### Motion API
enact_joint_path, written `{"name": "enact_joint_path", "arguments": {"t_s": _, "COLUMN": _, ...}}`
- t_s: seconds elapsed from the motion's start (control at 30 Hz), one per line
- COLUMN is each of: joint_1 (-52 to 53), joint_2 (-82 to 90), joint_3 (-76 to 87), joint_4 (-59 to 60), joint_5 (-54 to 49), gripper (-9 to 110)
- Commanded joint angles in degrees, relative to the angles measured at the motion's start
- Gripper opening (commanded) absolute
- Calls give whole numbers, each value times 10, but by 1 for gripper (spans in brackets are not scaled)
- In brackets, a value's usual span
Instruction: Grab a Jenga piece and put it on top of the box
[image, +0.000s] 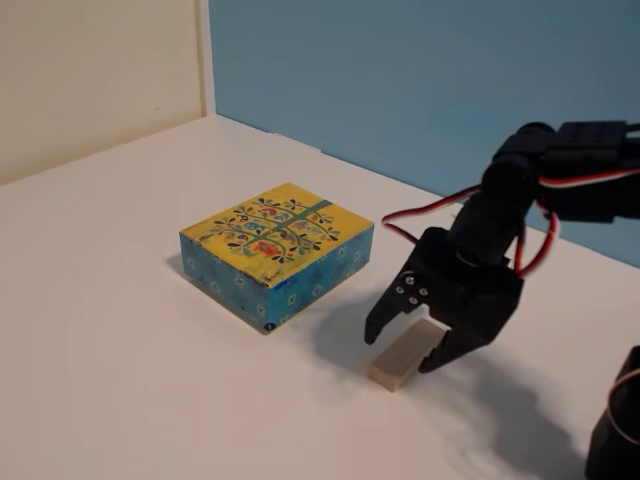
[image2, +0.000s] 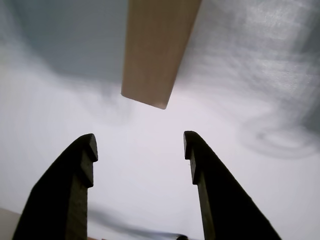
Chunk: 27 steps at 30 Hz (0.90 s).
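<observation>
Jenga piece (image: 404, 359) flat on the white worktop (image: 120, 380), just right of the box (image: 276, 253) in the fixed view, far end hidden behind the claw (image: 405, 352). Claw part open over it, gripping nothing. In the wrist view, piece (image2: 156, 50) cut off by the top edge, beyond both fingers (image2: 80, 165).

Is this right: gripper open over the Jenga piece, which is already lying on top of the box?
Not quite. The gripper is open over the Jenga piece, but the piece lies on the white table, to the right of the box in the fixed view, not on it.
</observation>
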Motion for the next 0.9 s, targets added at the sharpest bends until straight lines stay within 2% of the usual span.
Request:
{"name": "enact_joint_path", "arguments": {"t_s": 0.0, "joint_1": -4, "joint_2": -1, "joint_3": -1, "joint_4": -6, "joint_5": 4, "gripper": 20}}
{"name": "enact_joint_path", "arguments": {"t_s": 0.87, "joint_1": 55, "joint_2": -48, "joint_3": -1, "joint_4": -18, "joint_5": -9, "gripper": 21}}
